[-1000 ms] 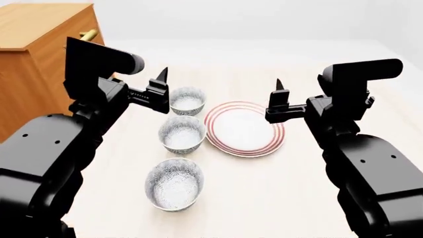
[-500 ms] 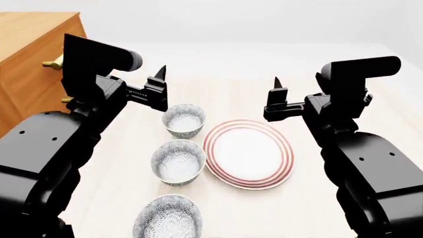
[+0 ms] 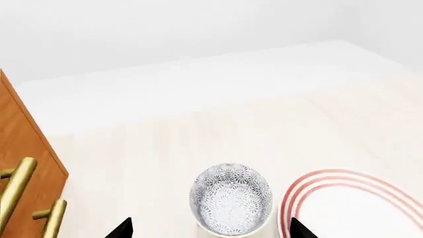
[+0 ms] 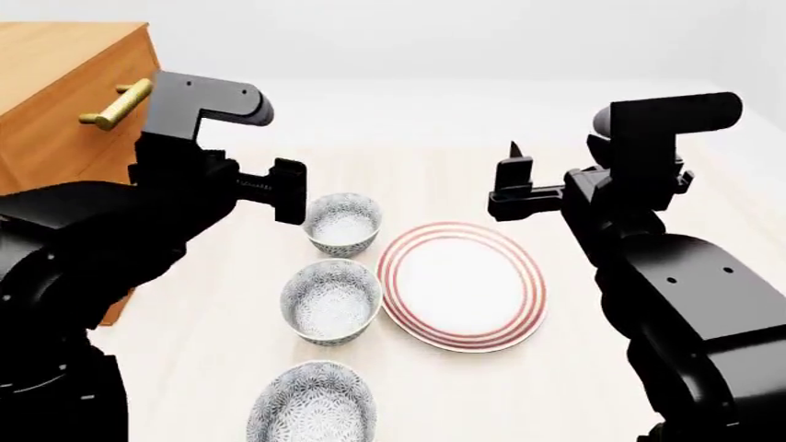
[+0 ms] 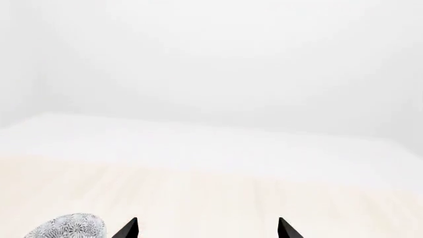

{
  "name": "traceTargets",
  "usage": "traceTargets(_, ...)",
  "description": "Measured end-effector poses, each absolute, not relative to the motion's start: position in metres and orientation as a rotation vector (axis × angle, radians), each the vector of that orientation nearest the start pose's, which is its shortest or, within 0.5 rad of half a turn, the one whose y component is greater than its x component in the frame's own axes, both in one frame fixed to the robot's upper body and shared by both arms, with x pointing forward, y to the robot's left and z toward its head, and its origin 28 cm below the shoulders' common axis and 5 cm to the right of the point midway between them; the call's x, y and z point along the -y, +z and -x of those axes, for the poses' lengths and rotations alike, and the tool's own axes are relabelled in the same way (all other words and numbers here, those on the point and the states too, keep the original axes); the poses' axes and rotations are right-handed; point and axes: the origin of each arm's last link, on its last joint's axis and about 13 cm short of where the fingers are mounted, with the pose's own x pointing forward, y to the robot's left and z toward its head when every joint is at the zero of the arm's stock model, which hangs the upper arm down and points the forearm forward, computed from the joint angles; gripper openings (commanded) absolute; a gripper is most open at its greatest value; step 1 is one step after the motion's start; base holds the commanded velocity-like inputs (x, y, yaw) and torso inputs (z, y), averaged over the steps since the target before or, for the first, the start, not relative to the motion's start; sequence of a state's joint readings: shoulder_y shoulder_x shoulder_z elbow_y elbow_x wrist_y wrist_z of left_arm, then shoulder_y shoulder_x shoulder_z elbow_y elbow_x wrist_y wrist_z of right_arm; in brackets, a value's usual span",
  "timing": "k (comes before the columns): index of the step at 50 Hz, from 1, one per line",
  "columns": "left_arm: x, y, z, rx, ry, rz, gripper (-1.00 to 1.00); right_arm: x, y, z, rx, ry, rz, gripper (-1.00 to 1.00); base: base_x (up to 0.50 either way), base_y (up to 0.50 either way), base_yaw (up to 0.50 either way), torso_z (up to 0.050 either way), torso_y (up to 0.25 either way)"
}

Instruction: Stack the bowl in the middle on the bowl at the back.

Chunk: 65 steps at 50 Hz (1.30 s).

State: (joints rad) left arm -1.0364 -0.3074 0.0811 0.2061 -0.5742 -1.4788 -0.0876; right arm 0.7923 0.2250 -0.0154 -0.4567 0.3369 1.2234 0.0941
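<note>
Head view: left gripper (image 4: 290,191) hangs spread and empty just left of the far bowl (image 4: 341,222); right gripper (image 4: 513,184) likewise. The middle bowl (image 4: 329,300) sits nearer, beside the plate (image 4: 462,284). Grabbing the wrong lookalike bowl is the risk.

Two small, deep white bowls with dense grey-blue floral patterning stand upright and empty on a pale bench: the middle bowl (image 4: 329,300), and just behind it, apart, the back bowl (image 4: 342,222).
</note>
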Motion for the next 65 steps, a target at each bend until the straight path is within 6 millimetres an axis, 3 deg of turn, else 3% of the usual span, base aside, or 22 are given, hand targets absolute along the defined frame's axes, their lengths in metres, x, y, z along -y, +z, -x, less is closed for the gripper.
traceTargets(22,-0.242,0.258,-0.308,-0.56,-0.211,-0.048,1.0,0.127,0.228,-0.284,-0.073,0.045,0.037,1.0,0.0,0.0,0.0,0.0,0.0)
traceTargets(65,-0.238,0.24,-0.318,-0.756,-0.179,0.033,1.0,0.13,0.215,-0.285,-0.13,0.015,0.038,1.0,0.0,0.0,0.0,0.0,0.0)
